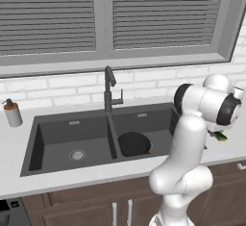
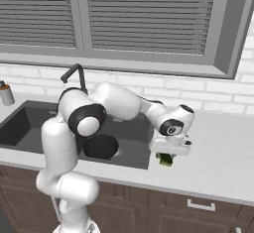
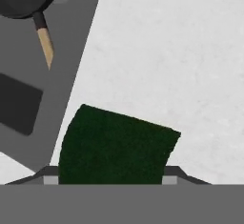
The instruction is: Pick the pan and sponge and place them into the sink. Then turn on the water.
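Hand [image 2: 166, 158]: low over the table just right of the sink, fingers pinching the sponge from both sides.
Sponge [image 3: 116, 144]: dark green face toward the hand camera, held between the fingertips, above the pale table beside the basin edge.
Pan [image 1: 134, 144]: lying in the right basin of the sink, its brownish handle [image 3: 45, 42] pointing toward the hand's side.
Sink [image 1: 48, 138]: dark grey, two basins, gooseneck tap [image 1: 109, 88] behind the divider.
Table [image 2: 223, 147]: pale speckled top with a soap dispenser [image 1: 12, 113] at far left.
Room: white brick wall, grey shuttered window, brown cabinets below.
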